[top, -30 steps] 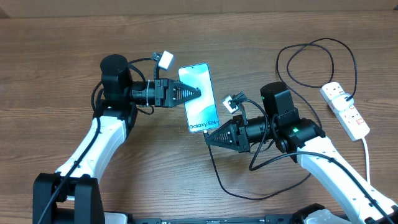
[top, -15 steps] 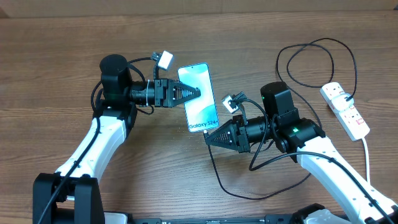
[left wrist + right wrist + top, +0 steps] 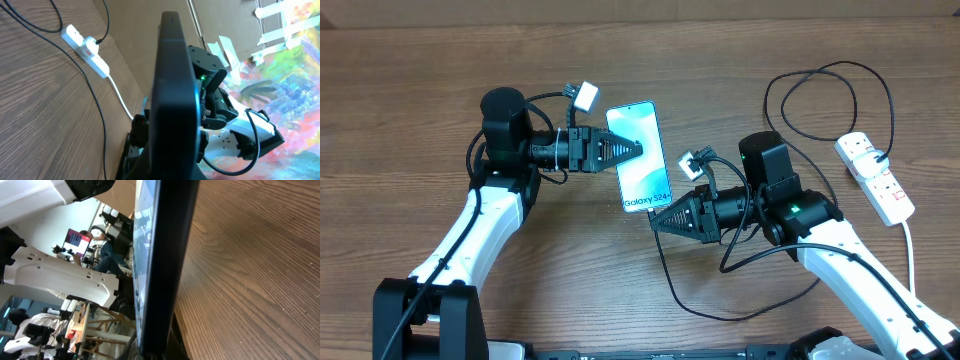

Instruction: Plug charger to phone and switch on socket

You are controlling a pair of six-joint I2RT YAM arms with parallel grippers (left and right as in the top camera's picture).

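The phone point(image 3: 642, 165), its blue-teal screen up, is held above the wooden table. My left gripper point(image 3: 638, 148) is shut on its long left edge. In the left wrist view the phone point(image 3: 172, 90) is a dark edge-on slab that hides the fingers. My right gripper point(image 3: 656, 221) is shut on the charger plug and pressed against the phone's "Galaxy S24+" end. The black charger cable point(image 3: 666, 275) hangs from that gripper, loops over the table and runs to the white socket strip point(image 3: 876, 178). In the right wrist view the phone point(image 3: 167, 255) hides the plug tip.
The socket strip lies at the right edge, its thick white cord point(image 3: 910, 250) trailing toward the front. The strip also shows in the left wrist view point(image 3: 87, 45). Slack charger cable loops lie on the table in front of and behind the right arm.
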